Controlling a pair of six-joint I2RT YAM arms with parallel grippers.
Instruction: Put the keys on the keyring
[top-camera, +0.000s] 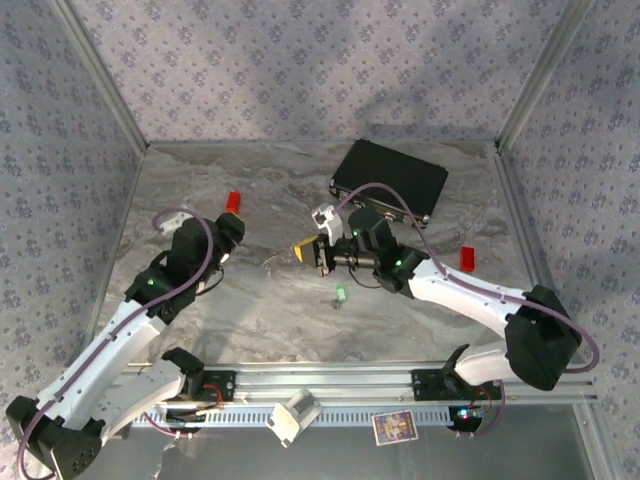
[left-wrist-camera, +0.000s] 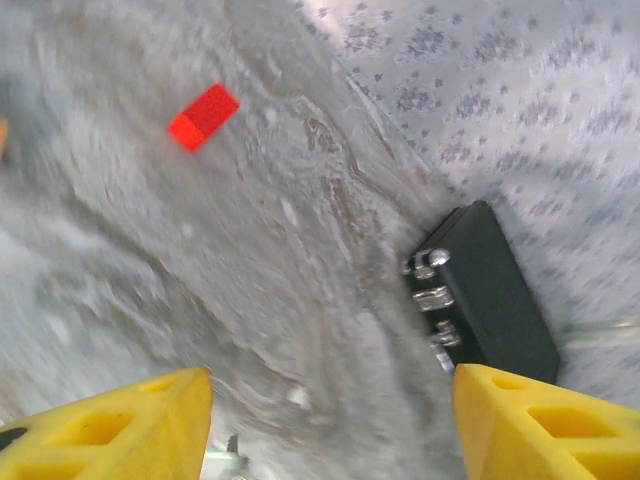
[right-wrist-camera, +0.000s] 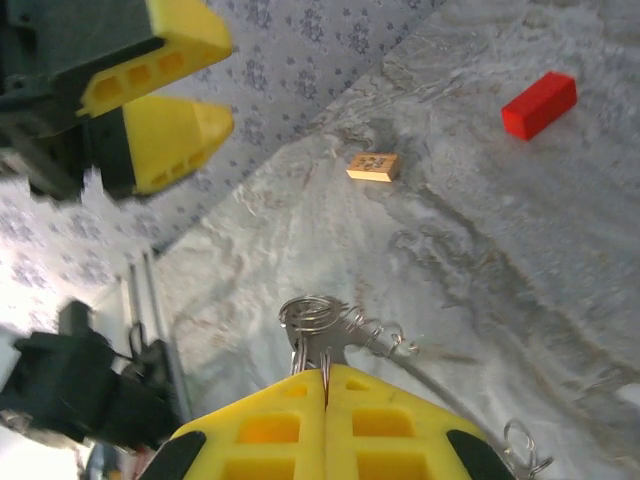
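Yellow-fingered right gripper (right-wrist-camera: 325, 375) clamps the keyring (right-wrist-camera: 312, 312), which is partly hidden behind its pads. Left gripper (left-wrist-camera: 332, 390) stands parted, empty. Card (top-camera: 397, 427) print too small to read.

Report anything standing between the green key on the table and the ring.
Nothing visible does. The key lies on bare table near the right gripper, whose shut fingers hold the keyring.
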